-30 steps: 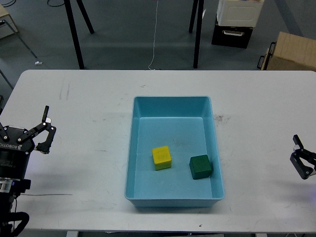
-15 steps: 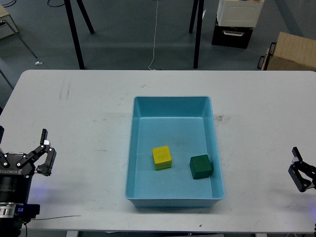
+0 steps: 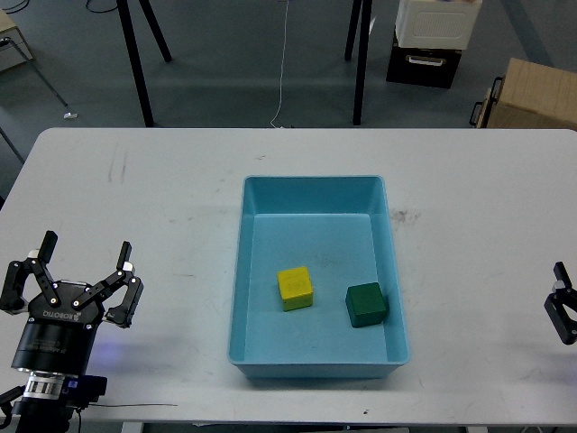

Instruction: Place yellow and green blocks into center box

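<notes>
A yellow block (image 3: 295,288) and a green block (image 3: 366,305) lie side by side inside the light blue box (image 3: 245,271) at the table's centre. My left gripper (image 3: 83,266) is open and empty, over the table's front left, well left of the box. My right gripper (image 3: 563,311) shows only partly at the right edge, far from the box; its fingers cannot be told apart.
The white table (image 3: 162,207) carries only the box. Beyond its far edge stand black stand legs (image 3: 135,63), a black crate (image 3: 424,63) with a white container on it, and a wooden cabinet (image 3: 532,95).
My left gripper has drawn back toward the front edge and turned, both fingers now spread upward. My right gripper has slid further right, toward the view's edge. The blocks have not moved.
</notes>
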Available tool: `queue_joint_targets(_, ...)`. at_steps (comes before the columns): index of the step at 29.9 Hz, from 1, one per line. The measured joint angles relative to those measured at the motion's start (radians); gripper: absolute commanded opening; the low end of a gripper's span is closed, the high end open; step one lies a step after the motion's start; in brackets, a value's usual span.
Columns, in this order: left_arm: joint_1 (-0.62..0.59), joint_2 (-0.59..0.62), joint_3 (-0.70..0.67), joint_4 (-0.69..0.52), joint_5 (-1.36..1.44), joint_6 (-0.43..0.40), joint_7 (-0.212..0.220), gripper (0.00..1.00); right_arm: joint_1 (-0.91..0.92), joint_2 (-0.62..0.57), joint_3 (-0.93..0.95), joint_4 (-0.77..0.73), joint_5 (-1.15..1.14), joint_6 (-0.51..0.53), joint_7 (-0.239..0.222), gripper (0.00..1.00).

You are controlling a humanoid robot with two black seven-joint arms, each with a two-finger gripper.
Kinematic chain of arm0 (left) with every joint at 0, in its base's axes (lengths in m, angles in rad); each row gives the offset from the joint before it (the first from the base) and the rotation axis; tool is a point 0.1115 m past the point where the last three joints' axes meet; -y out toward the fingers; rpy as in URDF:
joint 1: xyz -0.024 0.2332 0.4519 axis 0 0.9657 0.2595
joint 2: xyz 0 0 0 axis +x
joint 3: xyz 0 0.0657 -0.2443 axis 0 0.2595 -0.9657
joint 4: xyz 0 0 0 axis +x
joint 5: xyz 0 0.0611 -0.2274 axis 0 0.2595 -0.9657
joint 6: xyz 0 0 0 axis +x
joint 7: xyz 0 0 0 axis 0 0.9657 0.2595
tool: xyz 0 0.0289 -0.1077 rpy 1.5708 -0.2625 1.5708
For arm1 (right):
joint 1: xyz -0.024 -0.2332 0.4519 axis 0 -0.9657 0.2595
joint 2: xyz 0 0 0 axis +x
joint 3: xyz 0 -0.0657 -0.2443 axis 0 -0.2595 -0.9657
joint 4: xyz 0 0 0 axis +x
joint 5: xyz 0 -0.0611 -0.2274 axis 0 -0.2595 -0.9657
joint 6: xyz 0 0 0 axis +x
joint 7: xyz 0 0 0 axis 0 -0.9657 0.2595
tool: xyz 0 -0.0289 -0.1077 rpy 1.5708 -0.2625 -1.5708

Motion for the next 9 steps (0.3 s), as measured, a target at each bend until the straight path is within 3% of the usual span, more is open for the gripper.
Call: queue_joint_targets(9, 0.001, 0.0, -0.002, -0.003, 0.0, 0.0, 0.0, 1.0, 0.015, -0.01, -0.02, -0.004, -0.001, -0.004, 0.0, 1.0)
